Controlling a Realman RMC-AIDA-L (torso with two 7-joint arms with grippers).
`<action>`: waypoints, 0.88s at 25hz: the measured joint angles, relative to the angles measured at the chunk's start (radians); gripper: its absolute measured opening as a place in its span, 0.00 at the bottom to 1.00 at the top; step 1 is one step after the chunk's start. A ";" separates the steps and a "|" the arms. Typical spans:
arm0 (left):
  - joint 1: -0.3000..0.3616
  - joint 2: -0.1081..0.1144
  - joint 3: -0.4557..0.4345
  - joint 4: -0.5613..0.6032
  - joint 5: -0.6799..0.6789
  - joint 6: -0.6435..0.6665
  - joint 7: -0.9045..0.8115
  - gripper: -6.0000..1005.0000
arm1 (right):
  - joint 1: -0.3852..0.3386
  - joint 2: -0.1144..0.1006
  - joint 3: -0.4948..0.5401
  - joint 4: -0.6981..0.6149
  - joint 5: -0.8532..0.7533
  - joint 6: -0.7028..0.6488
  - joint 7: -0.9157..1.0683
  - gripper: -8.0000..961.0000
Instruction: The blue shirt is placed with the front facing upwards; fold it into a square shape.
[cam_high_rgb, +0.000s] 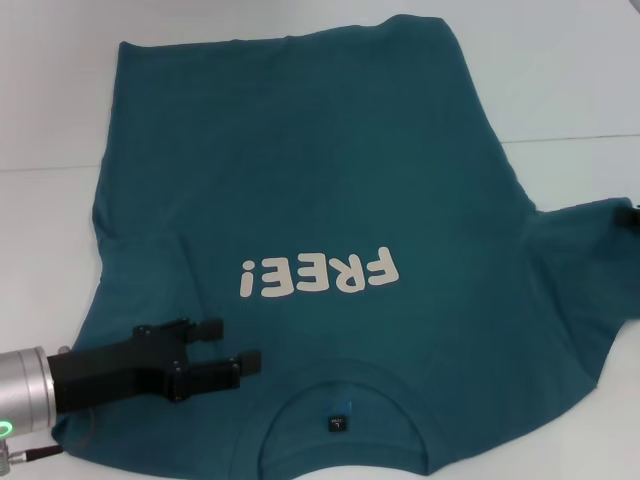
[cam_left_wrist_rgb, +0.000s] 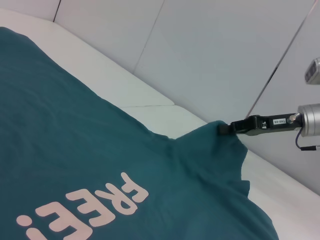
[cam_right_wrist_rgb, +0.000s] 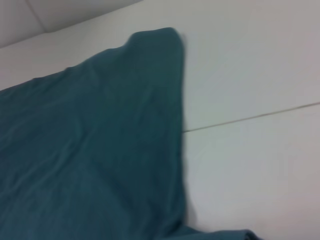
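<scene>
Left claw (cam_high_rgb: 228, 343): black, two-fingered, on a silver wrist, reaching in from the robot's left over the shirt's near-left shoulder area, just beside the collar; fingers stood apart with nothing between them.

Right claw (cam_left_wrist_rgb: 226, 128): black, seen from the left wrist camera at the tip of the shirt's right sleeve, where the cloth rose to a peak against it; it appeared clamped on that sleeve edge. In the head view only a dark sliver showed at the right border.

Large dark teal-blue short-sleeved cotton T-shirt (cam_high_rgb: 330, 180): lay spread front-up on the bench, collar toward the robot, hem at the far side. Pale "FREE!" chest print (cam_high_rgb: 318, 272) read upside down. Ribbed round collar (cam_high_rgb: 345, 378) enclosed a small dark neck label (cam_high_rgb: 339, 423).

White bench (cam_high_rgb: 560, 80): a thin seam crossed it.
</scene>
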 joint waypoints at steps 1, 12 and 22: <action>-0.001 0.000 0.000 0.000 0.000 0.000 0.000 0.89 | 0.004 0.001 0.000 0.000 0.000 -0.006 -0.002 0.03; -0.004 0.000 0.000 0.001 0.000 -0.003 -0.001 0.89 | 0.059 0.011 -0.020 0.000 0.002 -0.065 -0.032 0.03; -0.002 0.000 -0.001 -0.001 -0.001 -0.010 -0.002 0.89 | 0.124 0.027 -0.063 0.002 -0.002 -0.066 -0.024 0.02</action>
